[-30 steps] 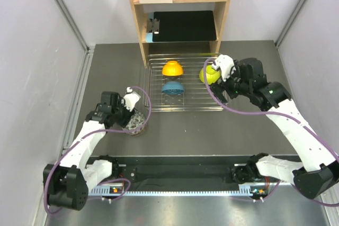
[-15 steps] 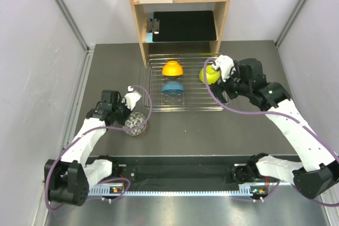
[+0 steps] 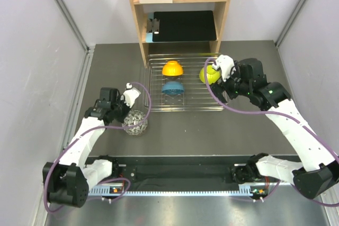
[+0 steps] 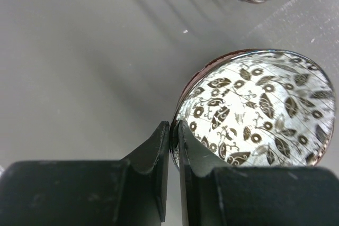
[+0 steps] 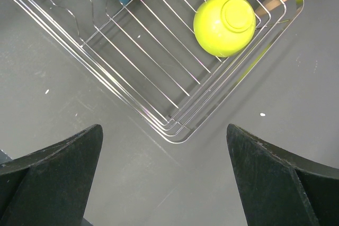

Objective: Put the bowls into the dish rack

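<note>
White with a dark leaf-and-flower print, the patterned bowl (image 4: 259, 109) is left of the middle of the bench (image 3: 106, 67), just off the near-left corner of the dish rack (image 3: 183, 109). The left tool (image 4: 174, 141) pinches its rim. The right tool (image 5: 164, 130) hangs with its fingers wide apart above the rack's right side. The lime-green bowl (image 5: 225, 24) lies base-up just beyond it, and an orange bowl (image 3: 172, 68) and a blue bowl (image 3: 172, 87) rest mid-rack.

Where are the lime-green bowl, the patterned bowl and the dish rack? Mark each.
lime-green bowl (image 5: 225, 27): right wrist view, its outer wall.
patterned bowl (image 4: 265, 109): left wrist view, its leaf-printed surface.
dish rack (image 3: 197, 95): top external view, bare wire floor.
</note>
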You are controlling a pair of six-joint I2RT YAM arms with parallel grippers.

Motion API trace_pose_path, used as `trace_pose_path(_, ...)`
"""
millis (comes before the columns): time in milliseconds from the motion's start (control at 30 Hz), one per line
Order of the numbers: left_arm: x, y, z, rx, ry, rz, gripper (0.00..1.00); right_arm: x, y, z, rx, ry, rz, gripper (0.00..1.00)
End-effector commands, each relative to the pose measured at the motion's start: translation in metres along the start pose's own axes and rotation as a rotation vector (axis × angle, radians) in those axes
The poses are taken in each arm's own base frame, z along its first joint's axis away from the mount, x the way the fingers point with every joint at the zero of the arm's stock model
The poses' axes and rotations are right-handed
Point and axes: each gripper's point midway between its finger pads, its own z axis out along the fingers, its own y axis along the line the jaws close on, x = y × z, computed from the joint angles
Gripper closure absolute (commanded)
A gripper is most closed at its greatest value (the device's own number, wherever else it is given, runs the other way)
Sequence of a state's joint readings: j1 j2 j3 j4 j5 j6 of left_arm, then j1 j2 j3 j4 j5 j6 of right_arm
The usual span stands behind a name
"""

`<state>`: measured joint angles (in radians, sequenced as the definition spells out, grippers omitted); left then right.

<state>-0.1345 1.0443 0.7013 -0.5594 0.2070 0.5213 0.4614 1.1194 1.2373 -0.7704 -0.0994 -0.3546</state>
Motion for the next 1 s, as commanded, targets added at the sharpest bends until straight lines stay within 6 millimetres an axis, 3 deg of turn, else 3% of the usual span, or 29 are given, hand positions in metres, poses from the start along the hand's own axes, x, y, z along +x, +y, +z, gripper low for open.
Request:
trace_pose_path(0, -0.029, 0.024, -0.018, -0.105, -0.07, 0.0, 1.0, -0.016, -0.006, -0.004, 0.016, -0.067, 0.014, 0.0)
trace_pose_path(533, -0.037, 0.05, -0.04, -0.274, -0.094, -0.045, 1.0, -0.016, -0.003, 0.0, 0.002, -0.069, 0.022, 0.0)
trace_pose_path(767, -0.058, 0.054, -0.063, -0.301, -0.174, -0.044, 1.0, -0.022, -0.002, 0.0, -0.013, -0.078, 0.03, 0.0)
trace_pose_path(967, -0.079, 0.051, -0.084, -0.274, -0.223, -0.021, 1.0, -0.044, 0.003, -0.006, -0.056, -0.142, 0.048, 0.01)
